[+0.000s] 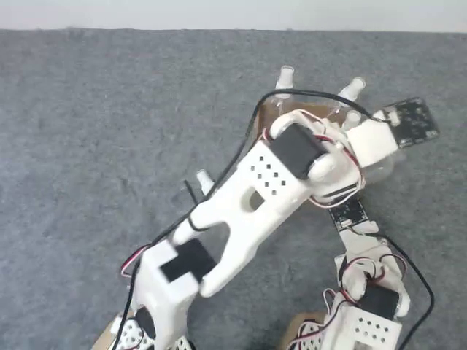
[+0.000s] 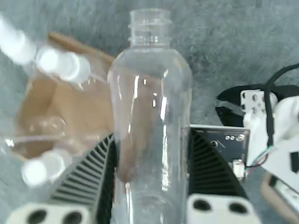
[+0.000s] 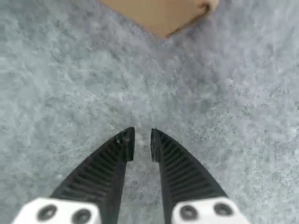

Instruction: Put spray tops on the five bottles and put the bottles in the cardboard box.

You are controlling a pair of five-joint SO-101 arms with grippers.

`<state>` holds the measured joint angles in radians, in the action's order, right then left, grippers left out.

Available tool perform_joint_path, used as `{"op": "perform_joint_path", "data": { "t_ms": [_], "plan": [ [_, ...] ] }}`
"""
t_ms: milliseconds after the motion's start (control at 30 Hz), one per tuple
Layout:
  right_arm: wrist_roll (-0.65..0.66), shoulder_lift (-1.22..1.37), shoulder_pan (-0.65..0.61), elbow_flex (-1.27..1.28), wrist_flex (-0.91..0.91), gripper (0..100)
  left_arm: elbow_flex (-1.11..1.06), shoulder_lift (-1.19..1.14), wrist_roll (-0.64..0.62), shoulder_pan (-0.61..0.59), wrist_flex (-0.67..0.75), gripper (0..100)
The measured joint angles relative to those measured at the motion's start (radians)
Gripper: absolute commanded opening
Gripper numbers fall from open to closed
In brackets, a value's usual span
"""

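Clear bottle (image 2: 149,116) along jaws, neck outward.

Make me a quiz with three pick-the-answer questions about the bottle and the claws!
1. Where is the bottle with no top?
A) inside the box
B) in the left claw
C) lying on the floor

2. What colour are the spray tops at the cardboard box?
A) white
B) red
C) black

3. What is the right claw holding?
A) a bottle
B) a spray top
C) nothing

Answers:
1 B: the claw's fingers press on both sides of it.
2 A: white tops poke out of the box.
3 C: grey carpet shows through the gap between its fingers.
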<state>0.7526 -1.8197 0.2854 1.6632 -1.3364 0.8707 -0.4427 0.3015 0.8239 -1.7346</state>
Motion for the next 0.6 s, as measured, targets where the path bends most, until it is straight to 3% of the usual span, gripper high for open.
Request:
{"op": "perform_joint_path", "data": {
  "t_ms": [300, 600],
  "plan": [
    [0.0, 0.0, 0.0, 0.008, 0.005, 2.4, 0.178, -0.112, 0.184, -0.003, -0.005, 8],
    [0.003, -0.002, -0.009, 0.002, 0.005, 2.4, 0.31, -0.146, 0.218, -0.117, 0.006, 8]
  ]
}}
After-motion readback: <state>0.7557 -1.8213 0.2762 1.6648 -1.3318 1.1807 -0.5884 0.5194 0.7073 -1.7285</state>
